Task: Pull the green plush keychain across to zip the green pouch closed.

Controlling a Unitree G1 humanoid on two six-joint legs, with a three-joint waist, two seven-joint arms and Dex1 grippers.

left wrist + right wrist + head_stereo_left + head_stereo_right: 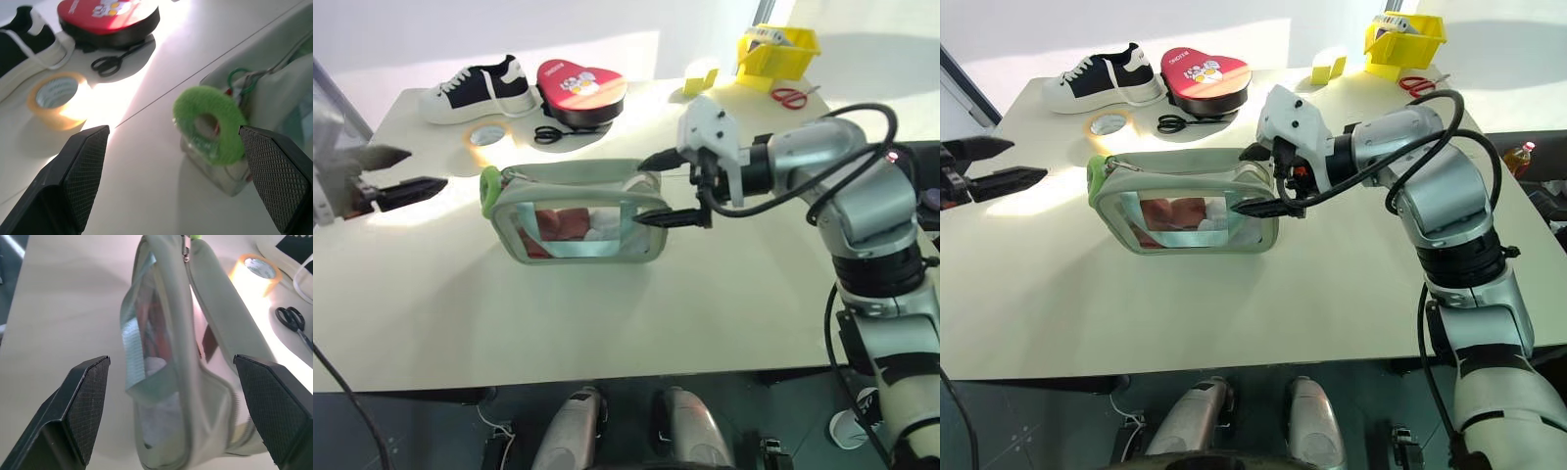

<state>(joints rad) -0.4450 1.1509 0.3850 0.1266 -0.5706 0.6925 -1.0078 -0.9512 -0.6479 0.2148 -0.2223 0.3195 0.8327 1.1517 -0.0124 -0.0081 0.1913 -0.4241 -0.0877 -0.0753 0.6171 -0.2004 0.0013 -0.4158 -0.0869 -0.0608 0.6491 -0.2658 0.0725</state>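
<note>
The green pouch [578,211] stands upright at the middle of the table, its clear window showing red and white contents. The green plush keychain [489,191] sits at the pouch's left end, where the zipper pull [186,254] also rests. My right gripper [639,193] is open, with one finger on each side of the pouch's right end and its pads off the fabric. My left gripper [426,168] is open, a short way left of the keychain [188,110] and pointing at it, with nothing between its fingers.
Along the back of the table are a black-and-white sneaker [478,90], a red heart-shaped tin [579,86], black scissors [548,134] and a tape roll [486,135]. A yellow bin [777,49] and red scissors [790,97] sit at the back right.
</note>
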